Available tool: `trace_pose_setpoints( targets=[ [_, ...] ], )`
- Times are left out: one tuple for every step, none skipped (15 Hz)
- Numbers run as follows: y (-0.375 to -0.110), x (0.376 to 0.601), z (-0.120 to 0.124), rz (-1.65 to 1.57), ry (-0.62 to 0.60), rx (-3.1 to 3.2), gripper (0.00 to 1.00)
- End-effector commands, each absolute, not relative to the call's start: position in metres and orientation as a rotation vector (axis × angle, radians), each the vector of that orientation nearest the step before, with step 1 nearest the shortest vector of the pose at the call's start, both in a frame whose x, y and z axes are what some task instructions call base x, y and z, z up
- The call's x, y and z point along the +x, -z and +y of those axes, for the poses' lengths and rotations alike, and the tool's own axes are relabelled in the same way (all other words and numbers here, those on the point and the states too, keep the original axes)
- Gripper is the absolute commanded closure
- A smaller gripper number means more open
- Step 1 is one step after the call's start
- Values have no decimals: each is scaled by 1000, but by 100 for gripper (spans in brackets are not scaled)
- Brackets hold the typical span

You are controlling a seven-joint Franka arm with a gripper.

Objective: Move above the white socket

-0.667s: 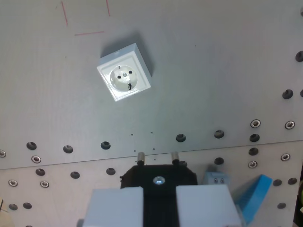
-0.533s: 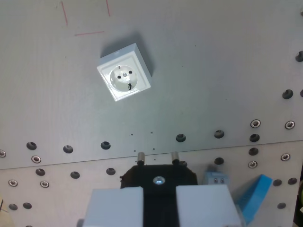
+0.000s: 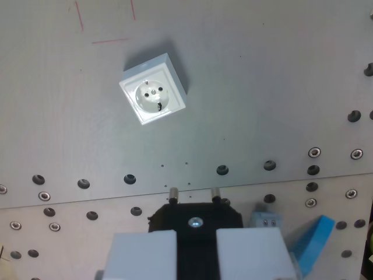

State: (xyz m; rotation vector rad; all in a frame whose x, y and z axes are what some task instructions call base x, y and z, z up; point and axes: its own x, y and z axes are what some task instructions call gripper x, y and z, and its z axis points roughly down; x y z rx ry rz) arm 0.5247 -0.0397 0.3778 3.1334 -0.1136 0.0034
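Note:
The white socket is a square box with a round two-hole face. It sits on the grey plate in the upper left-centre of the wrist view, turned slightly askew. My gripper is at the bottom edge, its pale fingers shut on a black plug. The plug's two metal pins point toward the far side. The socket lies well ahead of the pins and a little to the wrist view's left.
A blue wedge and a small light-blue connector lie at the lower right beside the gripper. Rows of screw holes cross the plate near its seam with a paler board. Red pen marks show at the top left.

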Motion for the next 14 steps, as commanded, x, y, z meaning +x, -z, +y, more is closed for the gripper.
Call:
trace_pose_setpoints(
  targets=[
    [-373, 524, -39, -81, -13, 3135, 100],
    [-372, 523, -39, -72, -19, 3135, 100],
    [-370, 523, -38, -62, -25, 3135, 100],
    [-368, 523, -38, -53, -34, 3136, 100],
    [-366, 522, -38, -41, -42, 3136, 100],
    [-364, 522, -37, -29, -52, 3136, 100],
    [-361, 522, -37, -16, -61, 3136, 100],
    [-358, 521, -37, -3, -71, 3136, 100],
    [-355, 520, -36, 11, -82, 3136, 100],
    [-351, 520, -36, 22, -93, 3136, 100],
    [-347, 519, -35, 32, -101, 3136, 100],
    [-343, 518, -34, 44, -113, 3135, 100],
    [-338, 517, -33, 60, -123, 3134, 100],
    [-333, 516, -33, 77, -128, 3133, 100]
  ],
)
